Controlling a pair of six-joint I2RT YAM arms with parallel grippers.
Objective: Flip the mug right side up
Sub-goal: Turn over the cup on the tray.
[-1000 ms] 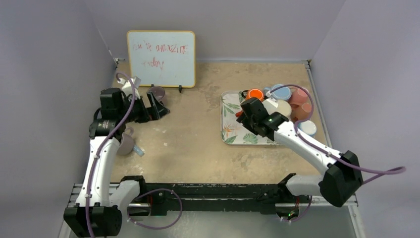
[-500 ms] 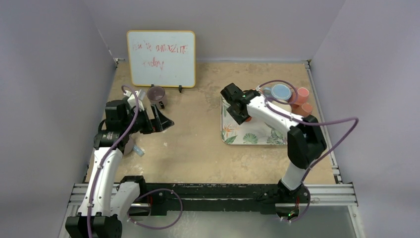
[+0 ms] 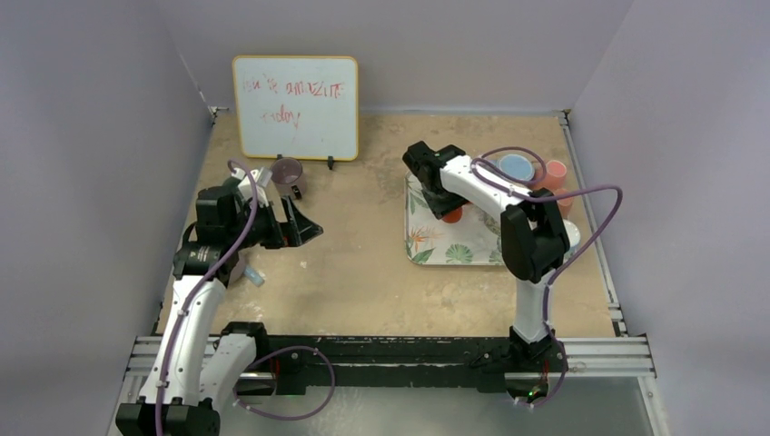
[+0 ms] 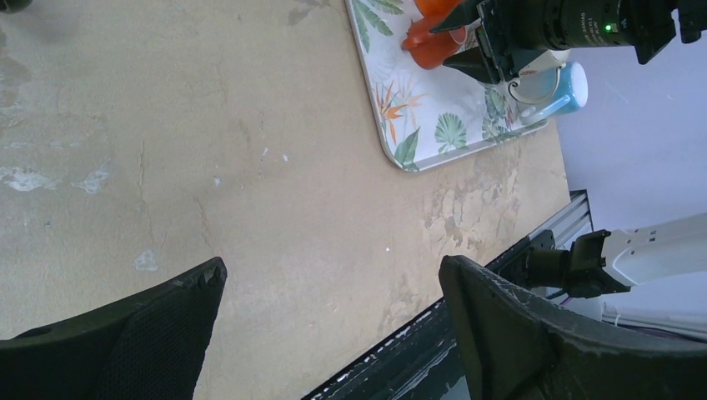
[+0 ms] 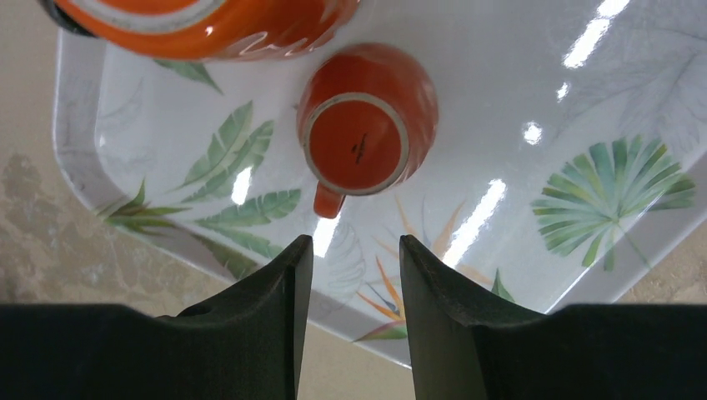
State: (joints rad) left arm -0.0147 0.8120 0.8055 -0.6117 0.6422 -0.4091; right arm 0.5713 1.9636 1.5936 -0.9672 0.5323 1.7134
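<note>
1. The right fingers stand slightly apart with nothing between them. The left fingers are spread wide and empty over the tan table.
2. The small orange glazed mug sits base-up on the glossy white leaf-printed tray, just ahead of the right fingers, with its handle pointing at them.
3. Risk: that gap looks narrower than the mug's body. Coming down like this, the fingers would probably strike the base or catch only the handle, and the mug would skid on the slick tray.
4. Risk: the larger orange vessel sits just beside the mug, so tipping the mug could knock it.
5. Count: two arms, two fingers each, two orange pieces near the right fingers, one tray, one purple cup and one whiteboard.
</note>
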